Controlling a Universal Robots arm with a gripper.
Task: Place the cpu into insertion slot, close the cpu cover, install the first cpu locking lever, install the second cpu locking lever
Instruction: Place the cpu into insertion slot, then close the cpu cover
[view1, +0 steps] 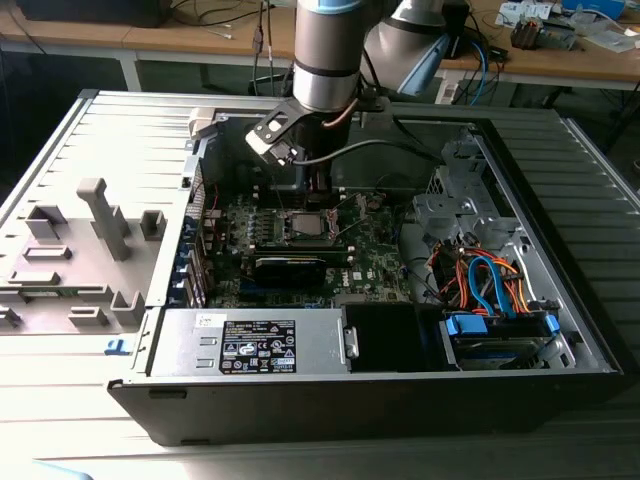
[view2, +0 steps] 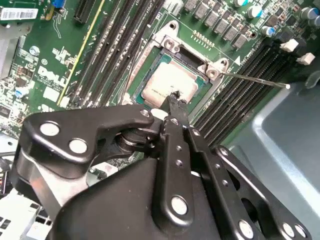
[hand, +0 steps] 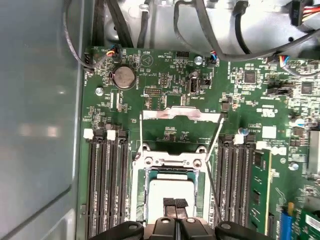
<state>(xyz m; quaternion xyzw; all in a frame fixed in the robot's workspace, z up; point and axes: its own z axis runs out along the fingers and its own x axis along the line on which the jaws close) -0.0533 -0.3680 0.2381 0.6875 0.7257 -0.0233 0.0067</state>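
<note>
Cpu (hand: 169, 189) sits in the insertion slot (hand: 171, 173), under the closed claw (hand: 175, 203).

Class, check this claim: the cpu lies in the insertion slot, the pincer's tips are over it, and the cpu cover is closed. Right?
No: the cpu cover stands open, as the first wrist view shows. The cpu does lie in the insertion slot, the pincer over it.

Silver-grey arm (view1: 325, 60) with a pale blue ring (view1: 335, 6), and a black gripper (view2: 173, 100) dotted with silver screws (view2: 50, 129).
</note>
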